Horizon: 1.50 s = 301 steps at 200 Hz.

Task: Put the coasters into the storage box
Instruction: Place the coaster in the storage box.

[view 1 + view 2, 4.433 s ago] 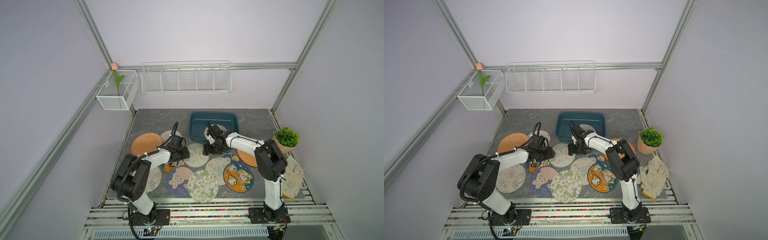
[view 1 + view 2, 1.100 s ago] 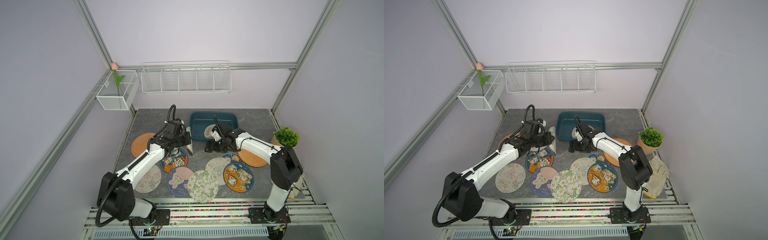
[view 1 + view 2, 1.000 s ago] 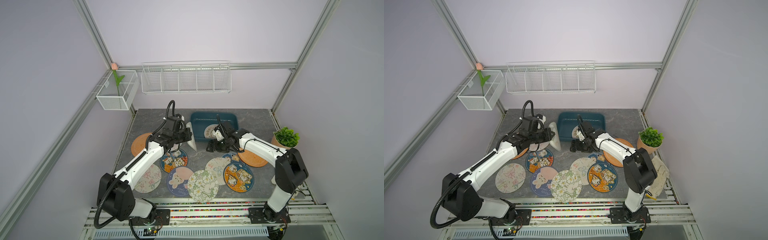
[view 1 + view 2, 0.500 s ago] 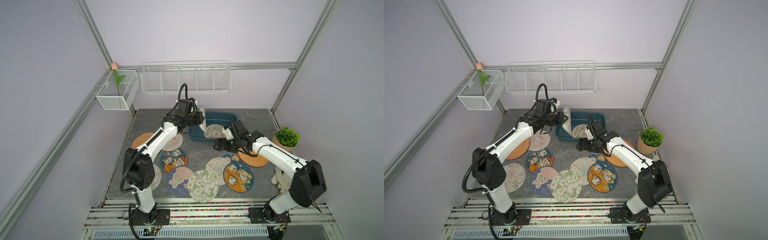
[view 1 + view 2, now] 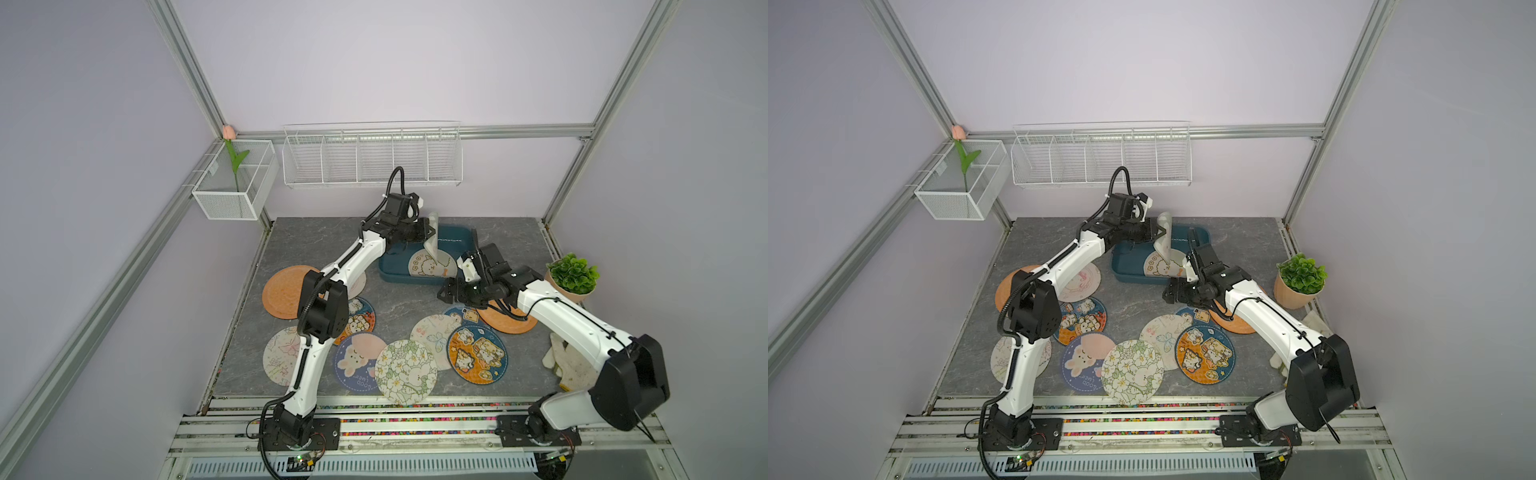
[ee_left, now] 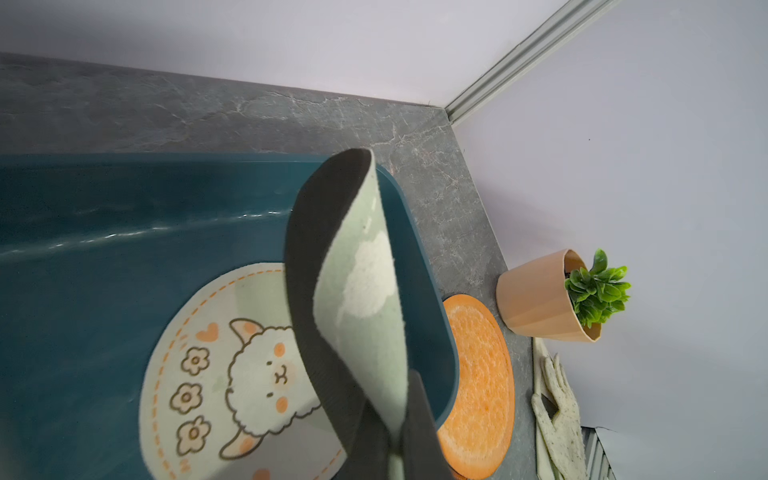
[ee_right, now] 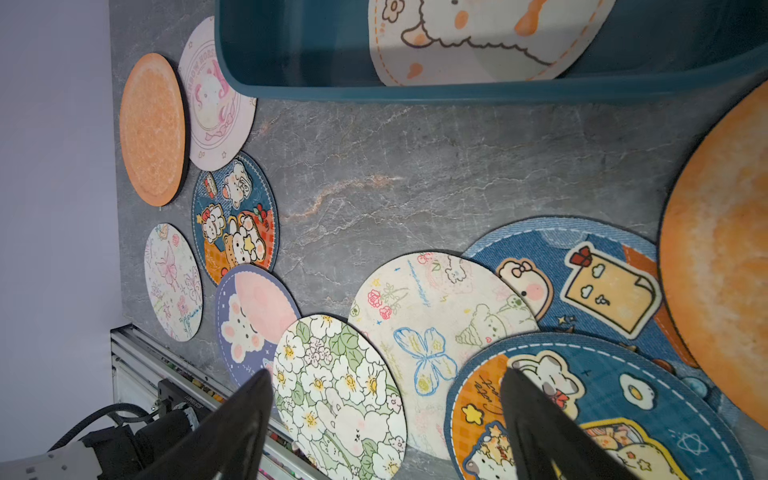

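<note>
Storage box (image 5: 409,279): teal tub on the grey table (image 5: 316,245). A sheep-print coaster (image 5: 424,266) lies flat inside it.

Left gripper (image 5: 424,233): above the box, clamped on the edge of a pale green coaster (image 6: 357,291). This coaster hangs bent with its dark underside showing, its lower end over the sheep-print one.

Right gripper (image 7: 386,378): jaws spread wide and holding nothing, over the table just in front of the box.

Remaining coasters: ten flat on the table in front of the box, several overlapping. They include an orange coaster (image 5: 282,293) at the box's front left and a second orange coaster (image 5: 513,324) at its front right.

Potted plant (image 5: 571,278): right of the box.
</note>
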Each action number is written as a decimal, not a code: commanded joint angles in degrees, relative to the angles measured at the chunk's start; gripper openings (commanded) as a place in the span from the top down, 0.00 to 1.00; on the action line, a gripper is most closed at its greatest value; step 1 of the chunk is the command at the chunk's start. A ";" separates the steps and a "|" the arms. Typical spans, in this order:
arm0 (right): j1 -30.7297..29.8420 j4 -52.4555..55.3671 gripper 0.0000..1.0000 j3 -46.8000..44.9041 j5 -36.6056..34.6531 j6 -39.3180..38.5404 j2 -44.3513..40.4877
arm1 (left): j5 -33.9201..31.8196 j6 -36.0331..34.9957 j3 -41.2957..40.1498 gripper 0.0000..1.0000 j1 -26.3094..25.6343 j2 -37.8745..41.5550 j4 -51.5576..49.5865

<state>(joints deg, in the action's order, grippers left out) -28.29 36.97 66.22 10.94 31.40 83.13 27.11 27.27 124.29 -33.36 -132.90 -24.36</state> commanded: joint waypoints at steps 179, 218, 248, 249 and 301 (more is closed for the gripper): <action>0.36 2.02 0.12 3.95 1.12 -1.62 5.04 | -24.90 -11.13 -14.82 0.26 -0.65 6.74 -5.77; 0.23 2.45 0.12 6.38 2.05 -3.37 7.32 | -23.17 -8.55 -25.73 0.24 -0.66 15.29 -0.06; -0.48 3.01 0.11 9.56 2.97 -5.00 10.35 | -22.80 -5.56 -34.37 0.23 -0.66 22.54 3.21; -0.51 2.97 0.11 9.69 3.05 -5.02 10.45 | -22.76 -5.47 -34.59 0.23 -0.61 22.79 3.28; -4.16 1.95 0.12 13.92 4.66 -5.30 15.74 | -21.98 1.33 -49.79 0.23 1.64 35.92 6.47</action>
<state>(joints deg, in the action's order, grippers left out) -30.48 38.65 78.24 13.80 27.16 96.68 4.51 24.21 79.00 -33.39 -101.84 -19.97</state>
